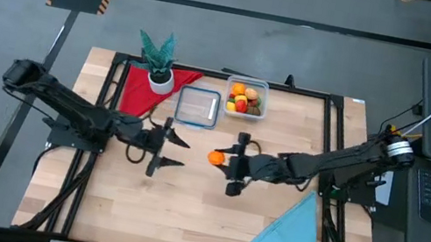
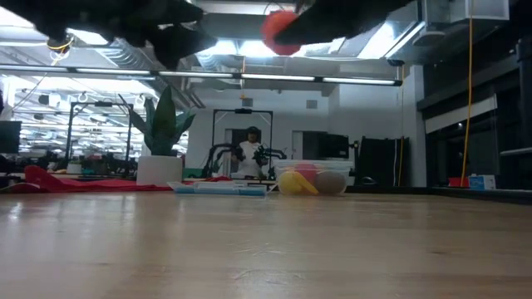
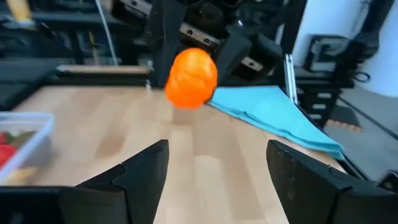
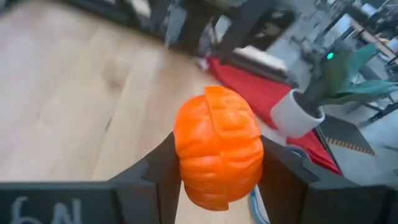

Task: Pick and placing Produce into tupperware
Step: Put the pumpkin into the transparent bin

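1. tupperware (image 1: 246, 97), the landmark here, sits at the back of the wooden table (image 1: 181, 213), already holding several pieces of produce (image 1: 243, 101) in yellow, red, orange and brown.
2. right gripper (image 1: 226, 160) is in front of the tupperware, raised off the table, its fingers clenched on an orange toy pumpkin (image 1: 216, 157).
3. pumpkin in the right wrist view (image 4: 217, 155) sits squeezed between the two dark fingers (image 4: 163, 171), ribbed and bright orange.
4. left gripper (image 1: 170, 150) is in front of the tupperware and off to its left, fingers spread and holding nothing, facing the pumpkin across a gap.
5. flat clear lid with a blue rim (image 1: 197, 106) lies just left of the tupperware.
6. potted plant in a white pot (image 1: 159, 62) stands farther left of the tupperware, on a red cloth (image 1: 136, 89).
7. blue cloth (image 1: 283, 240) lies well in front of the tupperware, toward the table's front right corner.
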`<action>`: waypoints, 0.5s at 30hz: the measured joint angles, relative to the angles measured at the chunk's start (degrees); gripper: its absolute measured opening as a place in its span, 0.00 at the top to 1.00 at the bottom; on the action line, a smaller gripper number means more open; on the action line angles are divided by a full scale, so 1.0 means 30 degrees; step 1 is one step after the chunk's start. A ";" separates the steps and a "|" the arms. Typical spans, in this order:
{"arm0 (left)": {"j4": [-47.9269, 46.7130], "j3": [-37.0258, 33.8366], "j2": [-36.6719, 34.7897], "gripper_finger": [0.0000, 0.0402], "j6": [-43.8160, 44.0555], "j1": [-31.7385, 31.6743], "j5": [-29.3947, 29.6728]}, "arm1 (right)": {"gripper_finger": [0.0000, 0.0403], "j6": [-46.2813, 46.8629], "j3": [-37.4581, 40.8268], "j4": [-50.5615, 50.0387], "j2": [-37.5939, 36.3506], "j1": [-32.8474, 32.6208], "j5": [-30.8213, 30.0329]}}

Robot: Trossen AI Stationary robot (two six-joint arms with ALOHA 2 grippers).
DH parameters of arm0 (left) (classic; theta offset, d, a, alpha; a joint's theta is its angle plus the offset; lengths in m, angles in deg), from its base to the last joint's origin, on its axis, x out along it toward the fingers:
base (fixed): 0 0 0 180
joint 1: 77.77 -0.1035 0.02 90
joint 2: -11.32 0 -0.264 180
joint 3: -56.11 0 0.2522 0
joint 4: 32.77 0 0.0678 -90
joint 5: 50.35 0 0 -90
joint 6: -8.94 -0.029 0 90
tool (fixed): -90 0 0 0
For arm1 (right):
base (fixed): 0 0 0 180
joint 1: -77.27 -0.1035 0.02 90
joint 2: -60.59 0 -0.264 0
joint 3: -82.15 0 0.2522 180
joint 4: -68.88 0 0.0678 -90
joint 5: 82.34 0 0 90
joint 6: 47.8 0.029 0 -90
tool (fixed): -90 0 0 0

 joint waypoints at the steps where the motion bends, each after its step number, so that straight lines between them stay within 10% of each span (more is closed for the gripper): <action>1: 0.0217 -0.0278 -0.0304 0.35 -0.0007 0.0179 0.0595 | 0.57 0.0208 0.0574 0.0684 -0.0501 -0.0039 0.0021; 15: 0.2781 -0.3687 -0.3456 0.35 -0.0223 0.1929 0.5412 | 0.57 0.1725 0.8522 1.1398 -0.4363 -0.0265 0.2048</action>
